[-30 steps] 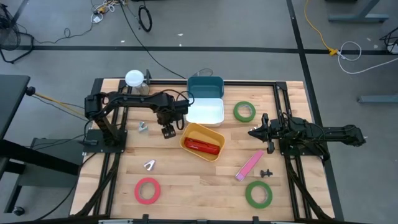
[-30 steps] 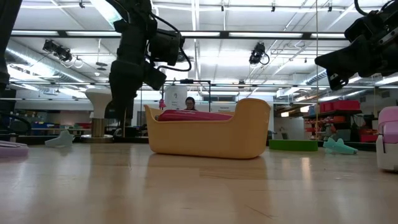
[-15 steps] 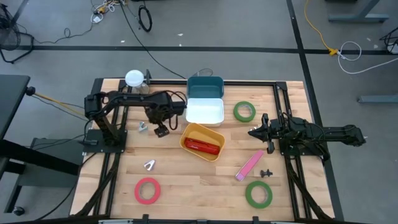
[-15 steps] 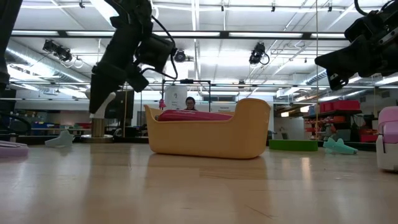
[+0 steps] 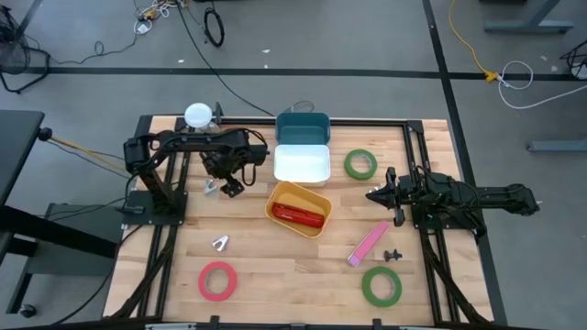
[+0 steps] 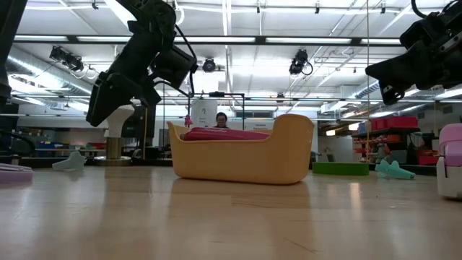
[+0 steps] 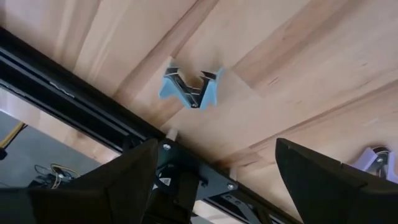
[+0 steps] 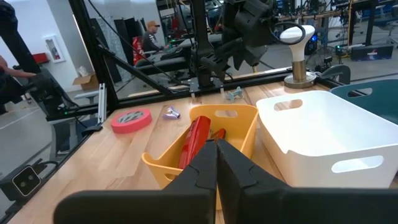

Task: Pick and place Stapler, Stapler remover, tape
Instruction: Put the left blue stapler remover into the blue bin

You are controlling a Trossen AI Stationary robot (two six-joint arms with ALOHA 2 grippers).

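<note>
My left gripper is open and hovers just right of a small blue staple remover, touching nothing. In the left wrist view the remover lies flat on the wood ahead of the spread fingers. A second, pale remover lies nearer. A red stapler lies inside the yellow bin. A pink stapler lies on the table's right half. The red tape and one green tape lie at the near edge, and another green tape lies farther back. My right gripper waits shut right of the bin.
A white bin and a teal bin stand behind the yellow bin. A white round-topped stand is at the far left corner. A small black piece lies by the pink stapler. Black rails frame the table.
My left gripper has moved from beside the yellow bin toward the table's left and slightly far side, ending close to the blue staple remover; it has tipped over as it went. Nothing on the table has shifted.
</note>
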